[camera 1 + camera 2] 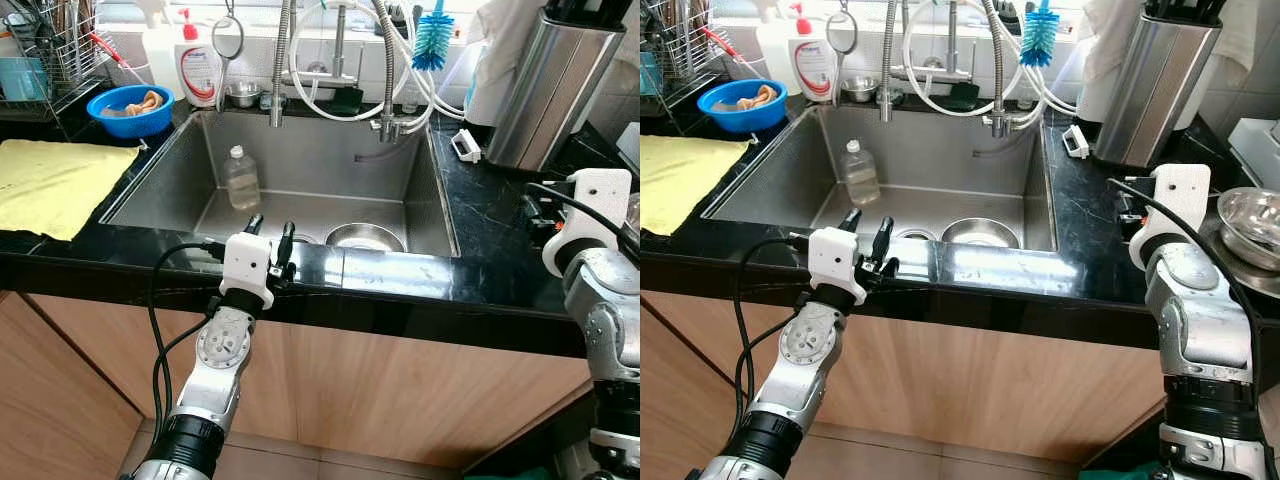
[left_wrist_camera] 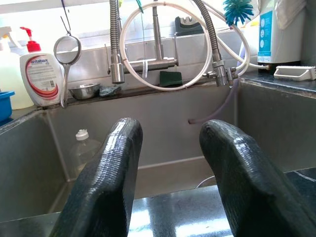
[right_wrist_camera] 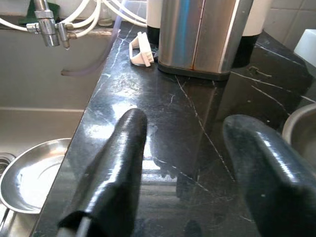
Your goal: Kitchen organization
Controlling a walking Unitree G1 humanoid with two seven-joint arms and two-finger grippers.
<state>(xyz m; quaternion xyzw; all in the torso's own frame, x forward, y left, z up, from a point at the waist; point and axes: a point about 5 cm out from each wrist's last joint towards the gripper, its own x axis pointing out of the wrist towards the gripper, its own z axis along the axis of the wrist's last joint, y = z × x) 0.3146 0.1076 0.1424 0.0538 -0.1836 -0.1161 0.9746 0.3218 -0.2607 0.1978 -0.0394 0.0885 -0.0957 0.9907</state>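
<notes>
A clear plastic bottle [image 1: 241, 177] stands upright on the sink [image 1: 420, 190] floor, left of centre in the frame, its long axis vertical, a steel bowl [image 1: 365, 238] to its right. Our left gripper [image 1: 270, 240] hovers at the front rim just below the bottle, jaws parted and empty, clearly the nearer. Our right gripper [image 3: 185, 163], jaws released, is over the bench [image 1: 490, 230] at right.
</notes>
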